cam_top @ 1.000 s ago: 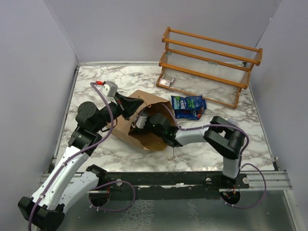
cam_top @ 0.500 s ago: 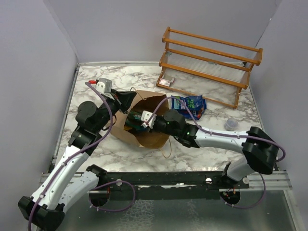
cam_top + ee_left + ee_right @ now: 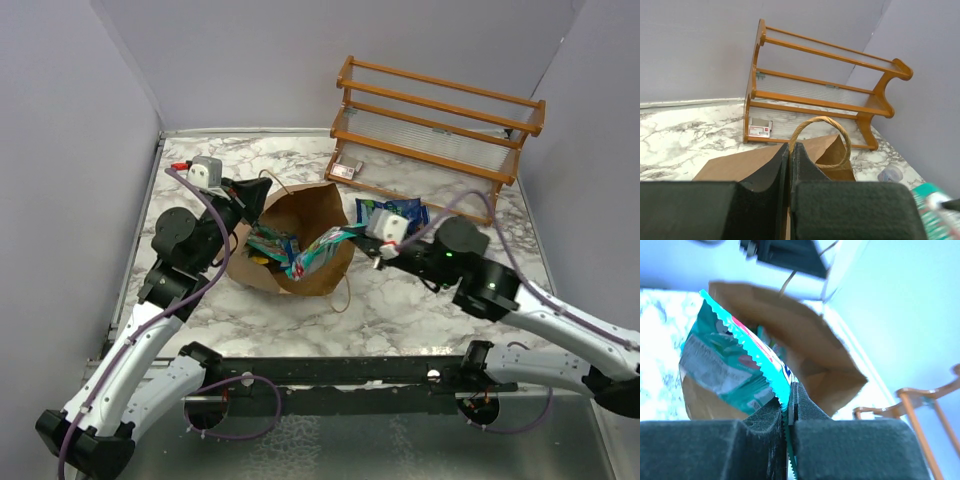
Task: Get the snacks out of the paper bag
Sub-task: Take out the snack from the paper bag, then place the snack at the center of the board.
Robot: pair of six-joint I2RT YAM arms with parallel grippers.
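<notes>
The brown paper bag [image 3: 312, 215] lies on its side in the middle of the table, mouth open up and toward the right. My left gripper [image 3: 262, 192] is shut on the bag's loop handle [image 3: 826, 131] and holds the mouth open. My right gripper [image 3: 352, 236] is shut on the edge of a teal-green snack packet [image 3: 318, 252], which hangs out of the bag's mouth; it also shows in the right wrist view [image 3: 730, 362]. More packets [image 3: 268, 243] lie inside the mouth. A blue packet [image 3: 405, 214] lies on the table behind the right wrist.
A wooden two-shelf rack [image 3: 436, 132] stands at the back right, with a small pale box [image 3: 346, 171] at its left foot. A small clear cup [image 3: 890, 174] sits on the marble right of the bag. Grey walls close in the table.
My right arm has drawn back to the right out of the bag, pulling the teal-green packet with it. My left gripper has lifted the bag's handle up and back, opening the mouth wider.
</notes>
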